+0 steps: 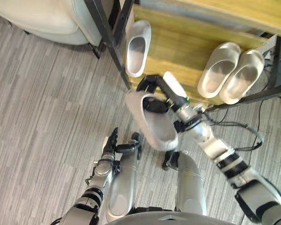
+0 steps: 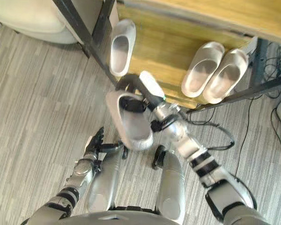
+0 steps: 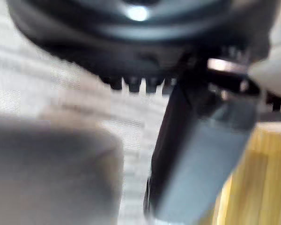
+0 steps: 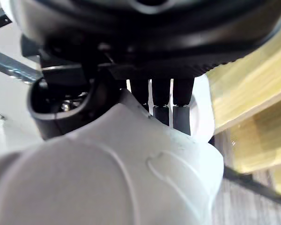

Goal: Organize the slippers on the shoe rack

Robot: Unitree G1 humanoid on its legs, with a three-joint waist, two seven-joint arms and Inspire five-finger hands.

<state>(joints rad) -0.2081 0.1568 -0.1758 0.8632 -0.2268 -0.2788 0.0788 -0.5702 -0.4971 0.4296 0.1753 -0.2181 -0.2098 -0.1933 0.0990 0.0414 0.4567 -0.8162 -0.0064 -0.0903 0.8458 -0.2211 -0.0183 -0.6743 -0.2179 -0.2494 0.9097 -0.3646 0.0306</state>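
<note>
Placement step: right hand [image 1: 166, 91] pinches the white slipper [image 1: 154, 126] by its upper, held over the floor just before the shoe rack [image 1: 178, 51]. Next it likely needs setting beside the lone slipper [image 1: 137, 47] on the rack, toes matched. Left hand [image 1: 111, 140] hangs relaxed, well back from the rack.

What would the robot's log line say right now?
step: carrying | right robot hand: shut on white slipper, raised before shoe rack | on rack: single slipper left, slipper pair right | left robot hand: open, idle, low
</note>
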